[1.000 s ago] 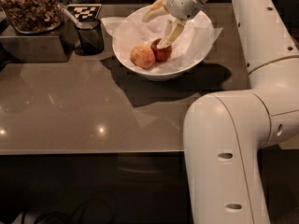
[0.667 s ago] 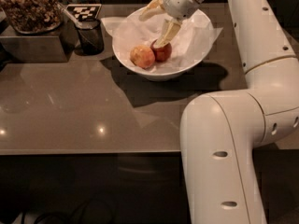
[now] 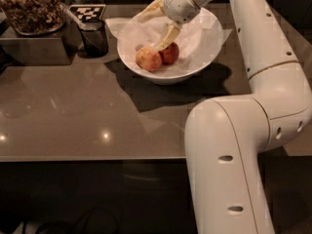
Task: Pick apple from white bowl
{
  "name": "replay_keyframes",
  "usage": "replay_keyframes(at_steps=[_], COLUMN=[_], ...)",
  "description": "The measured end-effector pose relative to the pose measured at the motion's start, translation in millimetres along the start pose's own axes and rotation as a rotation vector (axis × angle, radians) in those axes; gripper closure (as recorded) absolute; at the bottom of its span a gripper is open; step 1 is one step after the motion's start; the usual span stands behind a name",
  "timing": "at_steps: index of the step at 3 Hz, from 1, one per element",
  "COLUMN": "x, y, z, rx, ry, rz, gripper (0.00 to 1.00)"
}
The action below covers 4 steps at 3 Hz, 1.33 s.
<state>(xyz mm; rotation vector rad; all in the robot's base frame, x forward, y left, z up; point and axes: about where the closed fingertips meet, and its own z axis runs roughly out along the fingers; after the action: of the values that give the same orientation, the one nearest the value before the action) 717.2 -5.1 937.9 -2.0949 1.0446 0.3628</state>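
The apple (image 3: 148, 59), pale yellow-orange with a red blush, lies in the white bowl (image 3: 168, 76) on crumpled white paper (image 3: 204, 38). A deep-red apple (image 3: 170, 53) lies against its right side. My gripper (image 3: 149, 33) hangs over the bowl from the upper right, open and empty. One finger (image 3: 148, 11) points down-left over the bowl's back rim. The other finger (image 3: 165, 37) reaches down, its tip just above the gap between the two apples, close to the pale apple's top right.
A small dark cup (image 3: 93, 37) stands left of the bowl. Behind it lies a checkered marker (image 3: 87, 11). A container of brown dried pieces (image 3: 30, 6) sits on a dark box (image 3: 34, 50) at the far left. The table's front edge (image 3: 97, 157) runs across the view. My arm (image 3: 234, 145) fills the right.
The gripper has shifted a little to the left over the bowl, bringing its lower finger from over the red apple toward the pale apple. The apples and bowl have not moved.
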Motion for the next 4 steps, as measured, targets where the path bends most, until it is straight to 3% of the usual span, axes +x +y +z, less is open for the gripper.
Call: replay_keyframes(at_steps=[1,3,4], x=[6,11,9], y=[6,35,40], z=[9,18,25], rx=[-0.016,-0.096,-0.118], ry=[-0.013,-0.003,0.002], rz=[0.028,0.098,0.095], gripper=[0.36,0.31,0.32])
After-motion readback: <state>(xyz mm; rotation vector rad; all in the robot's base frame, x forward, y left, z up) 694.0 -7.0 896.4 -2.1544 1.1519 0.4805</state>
